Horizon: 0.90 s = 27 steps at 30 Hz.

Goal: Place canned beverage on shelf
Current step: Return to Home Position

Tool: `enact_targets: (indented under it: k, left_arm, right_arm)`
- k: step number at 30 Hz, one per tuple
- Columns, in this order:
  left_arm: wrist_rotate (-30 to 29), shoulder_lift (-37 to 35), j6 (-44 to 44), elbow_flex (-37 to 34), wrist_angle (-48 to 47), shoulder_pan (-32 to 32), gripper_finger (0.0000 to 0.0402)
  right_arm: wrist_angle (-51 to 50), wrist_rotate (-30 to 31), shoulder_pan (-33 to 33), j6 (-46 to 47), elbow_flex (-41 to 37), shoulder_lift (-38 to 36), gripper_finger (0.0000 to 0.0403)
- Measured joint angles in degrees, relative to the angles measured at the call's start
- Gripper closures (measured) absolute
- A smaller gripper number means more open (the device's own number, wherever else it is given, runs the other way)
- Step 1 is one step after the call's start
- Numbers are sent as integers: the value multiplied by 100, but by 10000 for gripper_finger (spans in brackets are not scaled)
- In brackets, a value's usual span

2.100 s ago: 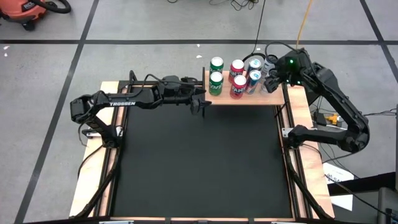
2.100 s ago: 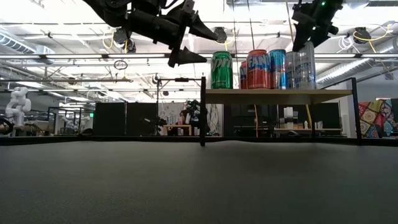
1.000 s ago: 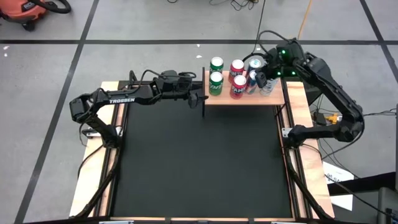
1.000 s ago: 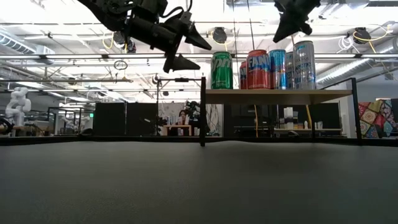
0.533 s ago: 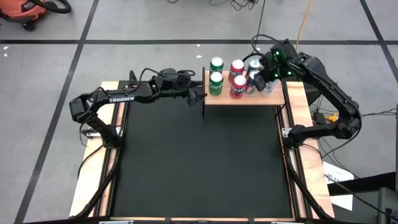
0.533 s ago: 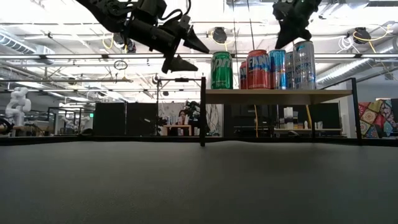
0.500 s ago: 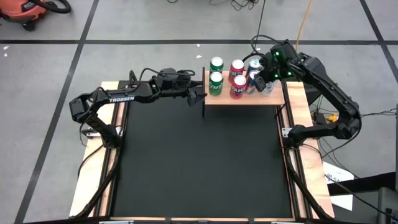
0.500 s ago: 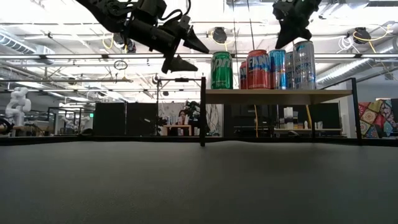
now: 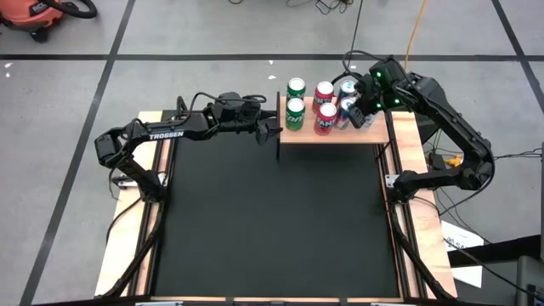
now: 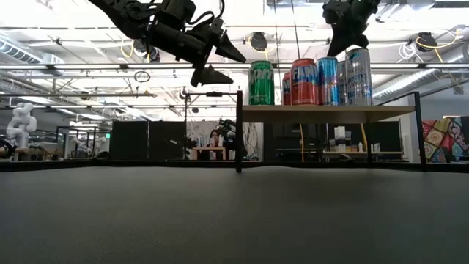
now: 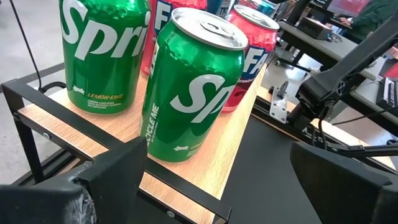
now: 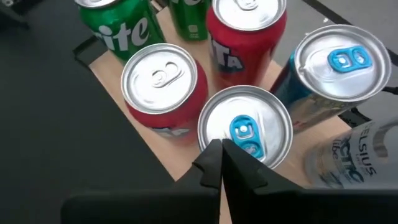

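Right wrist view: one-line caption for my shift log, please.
Right gripper, shut and empty, hovering over the blue-tabbed can beside a red can on the shelf.

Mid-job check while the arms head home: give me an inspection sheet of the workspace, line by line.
Surface: black mat, nothing on it in the high view; wooden shelf at its far edge.
Job's things: green cans, red cans and blue cans upright in pairs on the shelf; two white-blue cans at its right end, partly hidden from above by the right arm.
Clutter: nothing seen.
Grippers: left gripper open, empty, off the shelf's left end; right gripper shut, empty, above the blue cans.
Cables: loose cables on the floor beyond the shelf.
Surroundings: orange vacuum far left; papers on the floor at right.
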Motion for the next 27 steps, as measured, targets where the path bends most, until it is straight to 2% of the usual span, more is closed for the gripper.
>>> enact_targets:
  k: [16, 21, 24, 27]
  left_arm:
    - [2, 0, -10, 0, 1, -2, 6]
    - [26, -286, -113, 0, -18, 34, 6]
    - [24, -678, 132, 0, -26, 95, 9]
    - [24, -1135, 587, 1, 38, 105, 31]
  right_arm:
    - [-286, 16, 19, 81, 389, -18, 403]
    - [252, -49, 58, 287, 390, -325, 403]
    - [739, -561, 122, 474, 391, -577, 403]
    - [1315, -1250, 291, 763, 390, -774, 403]
